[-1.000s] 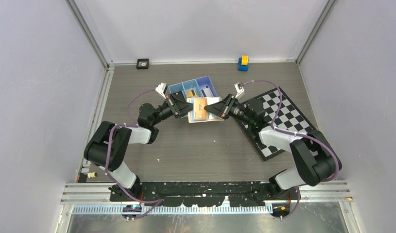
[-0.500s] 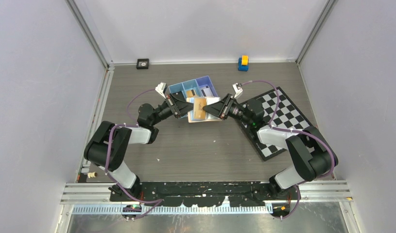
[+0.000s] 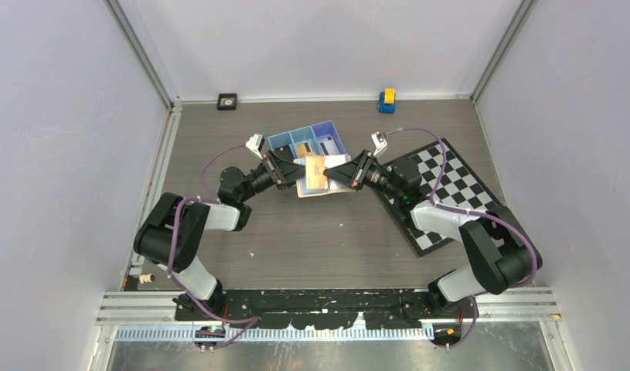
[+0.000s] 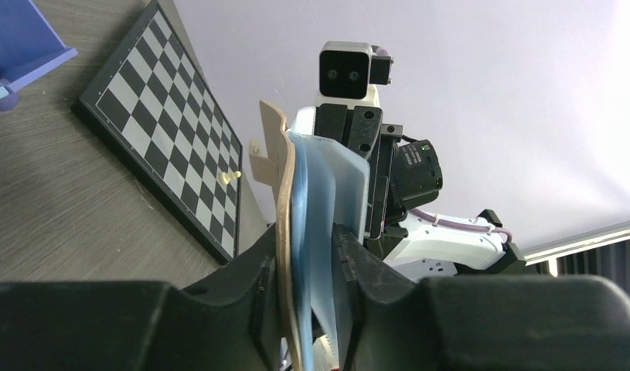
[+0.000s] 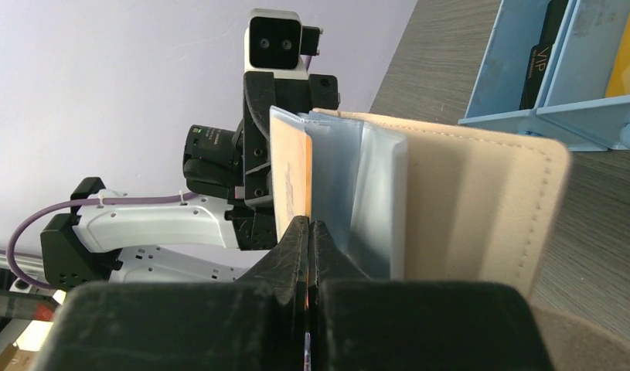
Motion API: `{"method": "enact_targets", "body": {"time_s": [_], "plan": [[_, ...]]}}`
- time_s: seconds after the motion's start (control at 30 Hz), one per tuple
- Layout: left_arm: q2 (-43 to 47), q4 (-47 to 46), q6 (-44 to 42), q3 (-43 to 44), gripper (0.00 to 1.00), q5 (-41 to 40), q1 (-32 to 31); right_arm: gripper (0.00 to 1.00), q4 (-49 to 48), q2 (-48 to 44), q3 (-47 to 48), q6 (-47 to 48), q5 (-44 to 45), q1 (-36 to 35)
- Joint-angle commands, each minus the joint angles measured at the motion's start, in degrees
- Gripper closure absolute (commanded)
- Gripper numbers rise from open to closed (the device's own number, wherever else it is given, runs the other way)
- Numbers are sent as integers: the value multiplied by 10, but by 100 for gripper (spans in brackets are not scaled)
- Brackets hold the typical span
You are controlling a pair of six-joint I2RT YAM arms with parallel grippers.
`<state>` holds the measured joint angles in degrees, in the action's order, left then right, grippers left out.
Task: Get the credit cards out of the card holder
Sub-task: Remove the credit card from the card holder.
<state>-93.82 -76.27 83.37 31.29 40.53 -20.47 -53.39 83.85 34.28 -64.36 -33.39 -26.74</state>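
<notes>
The tan card holder [image 3: 310, 188] hangs open above the table between both grippers, just in front of the blue tray. My left gripper [image 3: 290, 171] is opening around its tan flap and pale blue plastic sleeves. In the left wrist view [image 4: 308, 259] the flap [image 4: 281, 178] stands on edge with its snap tab [image 4: 257, 152] up. My right gripper [image 3: 336, 175] is shut on an orange-tan credit card [image 3: 315, 171]. In the right wrist view [image 5: 308, 232] that card [image 5: 290, 178] stands beside the sleeves [image 5: 358, 193] and the tan cover [image 5: 481, 209].
The blue three-compartment tray [image 3: 328, 127] sits behind the holder and holds a black card [image 5: 539, 54] and a yellow one [image 5: 624, 46]. A chessboard [image 3: 451, 182] lies to the right. A yellow-blue block [image 3: 386, 100] and a small black object [image 3: 227, 101] sit by the back wall.
Both grippers and the holder have barely moved. The left gripper has opened slightly and the right has closed.
</notes>
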Motion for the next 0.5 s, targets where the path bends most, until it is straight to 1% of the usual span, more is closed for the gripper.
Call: {"method": "enact_targets", "body": {"time_s": [0.0,0.23,0.47], "plan": [[26,-50,-9,-3,69,1,1,99,-1,-6,0,5,19,8],[19,-57,1,-1,62,3,1,99,-54,23,-5,-36,6,22],[57,-57,-14,-27,60,-18,13,100,-54,27,-7,-43,8,31]]}}
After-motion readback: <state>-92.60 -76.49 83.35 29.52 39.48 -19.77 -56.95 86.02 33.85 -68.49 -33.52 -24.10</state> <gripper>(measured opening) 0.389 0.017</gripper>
